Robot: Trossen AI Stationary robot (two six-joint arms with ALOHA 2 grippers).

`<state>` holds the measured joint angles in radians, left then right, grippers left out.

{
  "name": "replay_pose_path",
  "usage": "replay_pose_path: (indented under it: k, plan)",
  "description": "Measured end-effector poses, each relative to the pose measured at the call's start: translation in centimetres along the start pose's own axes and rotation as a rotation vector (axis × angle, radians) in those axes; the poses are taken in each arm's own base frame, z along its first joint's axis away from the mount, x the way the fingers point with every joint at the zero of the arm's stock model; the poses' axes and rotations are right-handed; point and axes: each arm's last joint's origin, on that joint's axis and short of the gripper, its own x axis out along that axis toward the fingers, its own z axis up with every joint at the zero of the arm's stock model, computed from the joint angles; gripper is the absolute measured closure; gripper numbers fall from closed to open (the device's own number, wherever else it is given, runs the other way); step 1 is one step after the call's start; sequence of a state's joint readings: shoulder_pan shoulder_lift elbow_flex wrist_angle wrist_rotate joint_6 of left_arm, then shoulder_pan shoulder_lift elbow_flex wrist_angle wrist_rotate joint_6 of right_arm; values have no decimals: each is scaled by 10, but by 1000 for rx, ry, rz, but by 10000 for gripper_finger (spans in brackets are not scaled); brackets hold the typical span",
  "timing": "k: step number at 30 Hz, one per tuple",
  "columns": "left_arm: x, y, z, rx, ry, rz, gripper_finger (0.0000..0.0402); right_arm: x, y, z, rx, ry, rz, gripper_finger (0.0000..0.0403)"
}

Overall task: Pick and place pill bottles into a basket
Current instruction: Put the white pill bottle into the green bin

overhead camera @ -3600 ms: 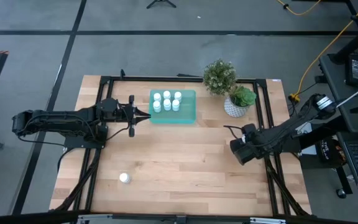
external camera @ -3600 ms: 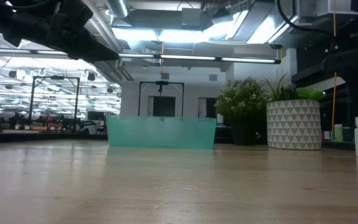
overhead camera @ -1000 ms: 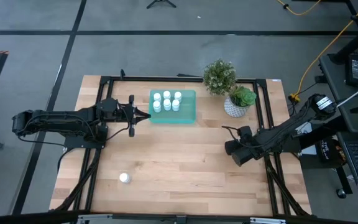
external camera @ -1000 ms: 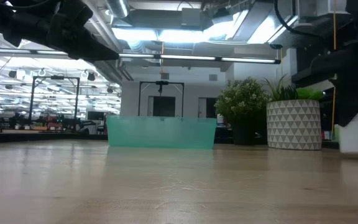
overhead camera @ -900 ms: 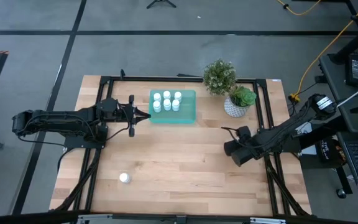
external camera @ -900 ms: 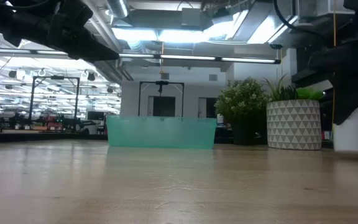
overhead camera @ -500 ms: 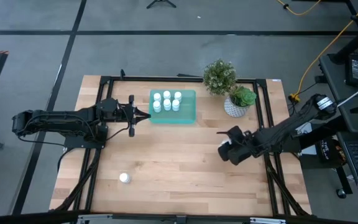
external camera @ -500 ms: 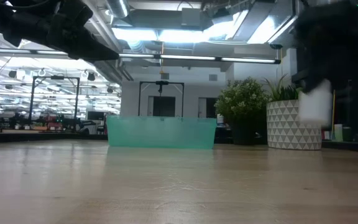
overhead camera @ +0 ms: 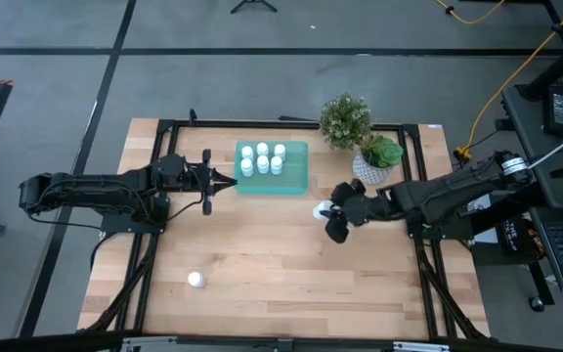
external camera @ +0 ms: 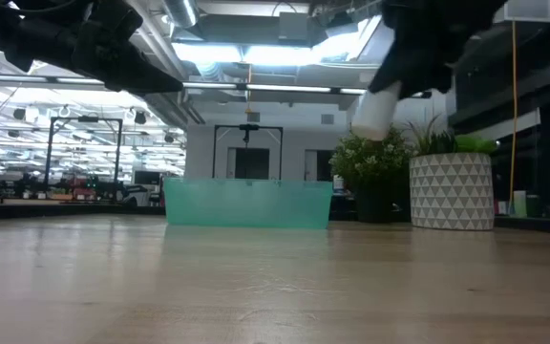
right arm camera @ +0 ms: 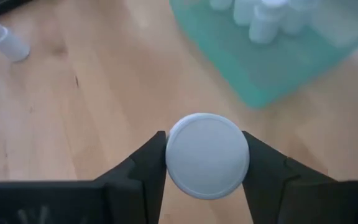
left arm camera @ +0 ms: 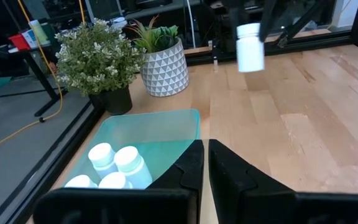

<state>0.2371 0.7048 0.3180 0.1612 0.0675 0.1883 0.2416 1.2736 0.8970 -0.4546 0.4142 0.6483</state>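
The teal basket (overhead camera: 296, 172) stands at the far middle of the table with several white pill bottles (overhead camera: 262, 159) upright in it. My right gripper (overhead camera: 327, 212) hangs just right of the basket, above the wood, shut on another pill bottle (overhead camera: 321, 209). One more bottle (overhead camera: 195, 280) stands on the table near the front left. My left gripper (overhead camera: 231, 182) hovers shut at the basket's left side, its fingers (left arm camera: 191, 169) pressed together over the basket's edge (left arm camera: 160, 127). My right gripper pinches the pill bottle between its two fingers (right arm camera: 146, 163), one on each opposite side of the round body. One round end (right arm camera: 207, 155) faces the wrist camera. The fingers slant down from the table's right. The bottle (external camera: 373, 113) hangs slightly tilted, well clear of the table.
A leafy plant in a dark pot (overhead camera: 345, 119) and a plant in a white patterned pot (overhead camera: 372, 162) stand at the far right, just behind my right gripper. Black frame rails (overhead camera: 418, 196) run along the table's sides. Bare wood lies at the near middle.
My right gripper has lifted the pill bottle off the table near the right edge. It has carried the bottle up and toward the table's left, closer to the basket, while its wrist rolled. The bottle now hangs high and tilted.
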Motion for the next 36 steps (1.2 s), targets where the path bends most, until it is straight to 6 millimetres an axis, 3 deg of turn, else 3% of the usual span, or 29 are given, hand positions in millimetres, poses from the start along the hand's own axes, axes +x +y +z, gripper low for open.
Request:
replay_pose_path:
  k: [10,16,29,36]
  plan:
    - [0,0,0,20,0,0,389,26,-16,33,-159,-97,123,242]
    - [0,0,0,27,0,0,391,49,-43,50,-172,-64,83,242]
    - [0,2,0,24,10,51,389,88,-93,129,-334,47,-51,242]
    - [0,2,0,16,11,53,385,114,-127,148,-332,141,-29,242]
